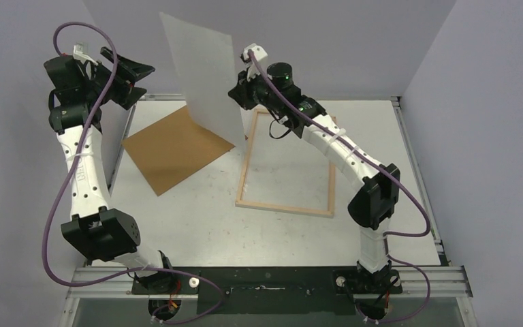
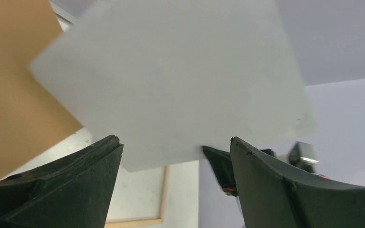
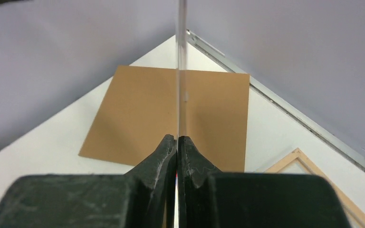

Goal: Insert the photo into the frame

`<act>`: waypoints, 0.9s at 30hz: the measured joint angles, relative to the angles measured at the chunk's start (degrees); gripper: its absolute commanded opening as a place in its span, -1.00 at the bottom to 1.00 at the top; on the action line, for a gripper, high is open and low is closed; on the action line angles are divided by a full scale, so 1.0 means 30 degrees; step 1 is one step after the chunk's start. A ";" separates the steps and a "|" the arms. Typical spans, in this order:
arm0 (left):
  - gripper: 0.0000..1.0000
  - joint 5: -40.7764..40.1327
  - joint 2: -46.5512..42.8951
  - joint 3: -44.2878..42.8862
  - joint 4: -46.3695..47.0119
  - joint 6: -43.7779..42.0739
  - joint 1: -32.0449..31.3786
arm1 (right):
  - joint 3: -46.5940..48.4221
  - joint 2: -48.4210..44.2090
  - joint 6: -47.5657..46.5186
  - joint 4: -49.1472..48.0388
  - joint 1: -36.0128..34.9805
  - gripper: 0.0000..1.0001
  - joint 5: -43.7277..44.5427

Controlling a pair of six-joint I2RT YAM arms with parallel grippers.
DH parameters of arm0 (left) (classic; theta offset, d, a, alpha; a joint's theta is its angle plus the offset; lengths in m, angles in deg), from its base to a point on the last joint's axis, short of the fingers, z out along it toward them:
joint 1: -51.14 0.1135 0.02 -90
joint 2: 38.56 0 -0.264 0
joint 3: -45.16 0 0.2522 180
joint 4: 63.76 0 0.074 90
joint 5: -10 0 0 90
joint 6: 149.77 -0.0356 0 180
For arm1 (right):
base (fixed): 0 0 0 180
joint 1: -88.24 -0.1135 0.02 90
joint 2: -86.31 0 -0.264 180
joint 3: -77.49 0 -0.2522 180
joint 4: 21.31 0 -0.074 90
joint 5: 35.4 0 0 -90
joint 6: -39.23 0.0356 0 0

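The photo hangs upright in the air at the back of the table, its plain white back toward the top camera. My right gripper is shut on its right edge; in the right wrist view the sheet runs edge-on out of the closed gripper. My left gripper is raised at the far left, open, apart from the sheet. In its wrist view the photo lies beyond the open left gripper. The frame, a pale wooden rim, lies flat on the table under the right arm.
A brown hardboard sheet lies flat on the table left of the frame, partly behind the photo. Grey walls close in the back and both sides. A metal rail runs along the table's right edge.
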 measured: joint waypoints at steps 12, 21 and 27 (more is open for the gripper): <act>0.66 -0.3388 0.0568 -0.1902 -0.4204 -0.6113 -0.1341 | 0.0685 -0.2769 0.5552 0.5457 0.1027 -1.00 0.1217; 0.65 -0.5013 0.2623 -0.1872 -0.5413 -0.8174 -0.3716 | 0.1239 -0.2113 1.2116 0.6652 0.2142 -1.00 -0.1239; 0.65 -0.5275 0.3082 -0.1428 -0.5457 -0.8641 -0.4029 | 0.1297 -0.0896 1.6400 0.5588 0.2317 -1.00 -0.3650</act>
